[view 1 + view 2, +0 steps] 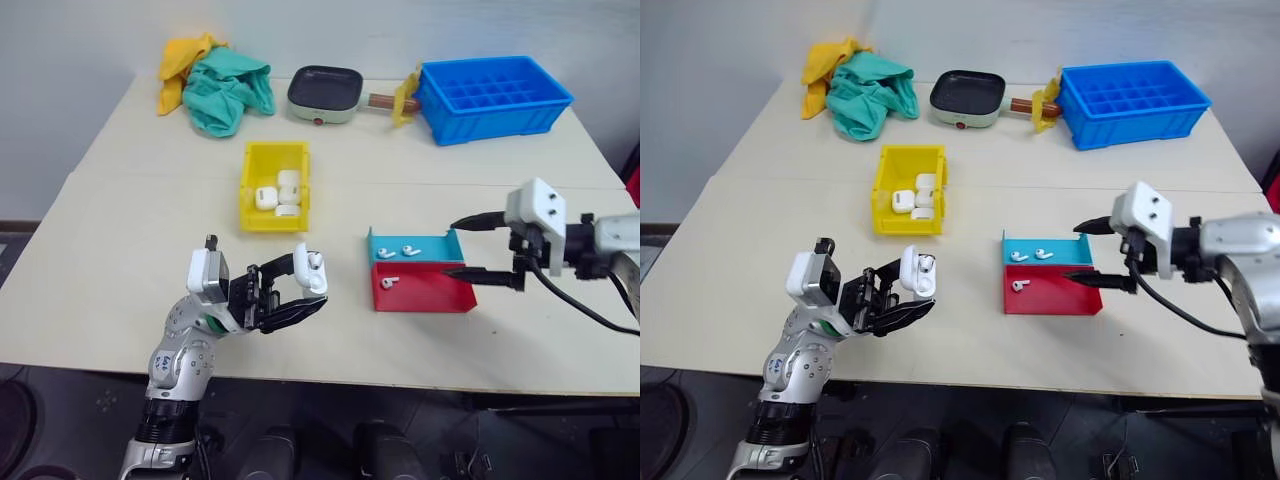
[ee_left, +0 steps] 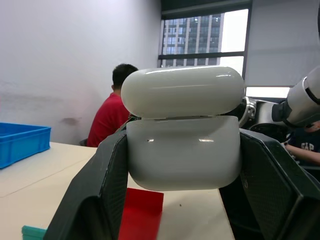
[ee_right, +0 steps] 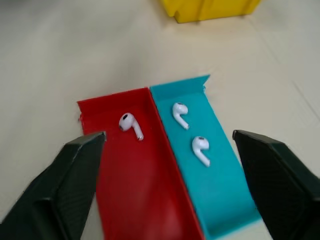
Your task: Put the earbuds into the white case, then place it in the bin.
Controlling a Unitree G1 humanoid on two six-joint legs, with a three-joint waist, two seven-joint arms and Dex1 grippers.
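My left gripper (image 1: 290, 292) is clamped on the small glossy white rounded case (image 1: 310, 270), its two black fingers (image 2: 95, 200) pressed against the two sides of the lower half. The hinged lid (image 2: 182, 92) stands raised above the body, and an earbud sits in the open top.

My right gripper (image 1: 470, 248) has its fingers (image 3: 70, 170) spread wide apart with nothing between them. They point at the right-hand end of two shallow plastic trays set side by side and touching: a red tray (image 3: 135, 175) and a teal tray (image 3: 215, 170). One tiny glossy white earbud with a short stem (image 3: 130, 125) lies in the red tray, nearer one fingertip; two more earbuds (image 3: 180, 114) lie in the teal tray, nearer the other. My fingertips hang above the trays, touching none of it.

The small bright yellow open-top plastic bin (image 1: 275, 185) stands on the pale table (image 1: 130, 260) beyond my left fingers, well apart from them, with several white cases (image 1: 280, 192) already lying inside.
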